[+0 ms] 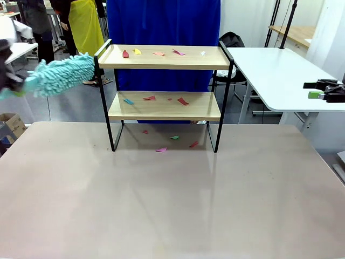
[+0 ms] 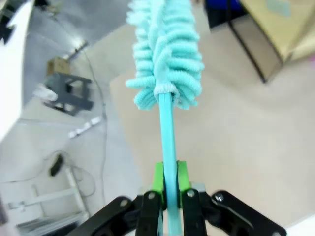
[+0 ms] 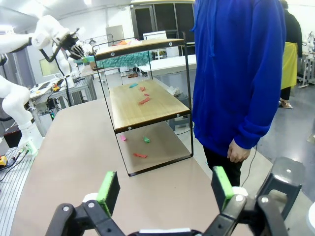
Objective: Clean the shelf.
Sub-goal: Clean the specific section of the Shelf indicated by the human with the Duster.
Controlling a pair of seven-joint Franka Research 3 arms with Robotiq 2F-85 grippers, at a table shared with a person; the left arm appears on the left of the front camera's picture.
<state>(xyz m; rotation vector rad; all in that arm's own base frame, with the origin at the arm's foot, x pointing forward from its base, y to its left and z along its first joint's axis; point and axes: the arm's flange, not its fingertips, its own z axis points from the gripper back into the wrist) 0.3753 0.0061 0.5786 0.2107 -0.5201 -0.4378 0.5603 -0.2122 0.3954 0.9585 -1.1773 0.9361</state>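
Left gripper [image 2: 170, 179] pinches the duster [image 1: 62, 75] by its handle; sweeping hard could snag the shelf [image 1: 161, 64] rail, toppling it. Right gripper [image 3: 165, 189] stands spread.

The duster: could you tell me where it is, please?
The duster is at the front view's left, clamped in the left gripper, its head beside the shelf's upper left rail.

Bright, even indoor light falls from overhead. The counter [image 1: 161, 216] has a dull sheen with pale reflected streaks, and the shelf [image 1: 161, 63] casts only a soft shadow beneath it. In the front view the duster [image 1: 62, 75] is blurred. The left wrist view is soft throughout, and its background is out of focus. The right wrist view bows at its edges, and the ceiling [image 3: 49, 10] is washed out.
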